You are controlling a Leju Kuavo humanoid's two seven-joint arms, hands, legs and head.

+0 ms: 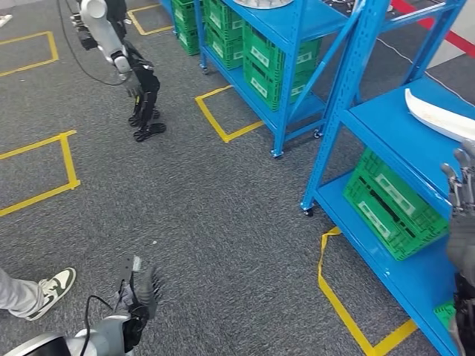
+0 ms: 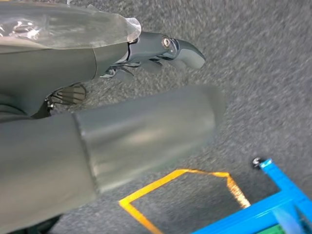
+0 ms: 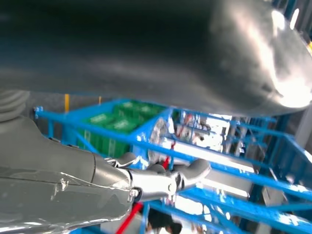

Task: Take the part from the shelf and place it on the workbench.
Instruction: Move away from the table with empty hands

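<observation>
At the left edge of the head view a person's sneaker (image 1: 54, 288) stands on the grey carpet (image 1: 213, 222) beside yellow tape squares (image 1: 41, 167). Low down, the left hand (image 1: 141, 293) hangs over the carpet with its fingers spread and nothing in it. Farther back, another robot (image 1: 126, 63) stands on the carpet. Right of it a blue shelf unit (image 1: 283, 44) carries green crates (image 1: 263, 59). On the nearer blue shelf (image 1: 392, 126) at the right, the white part (image 1: 439, 117) lies along the shelf's right edge, above a green crate (image 1: 392, 204). The right hand (image 1: 462, 196) is raised just beside the part, fingers straight and apart, holding nothing.
</observation>
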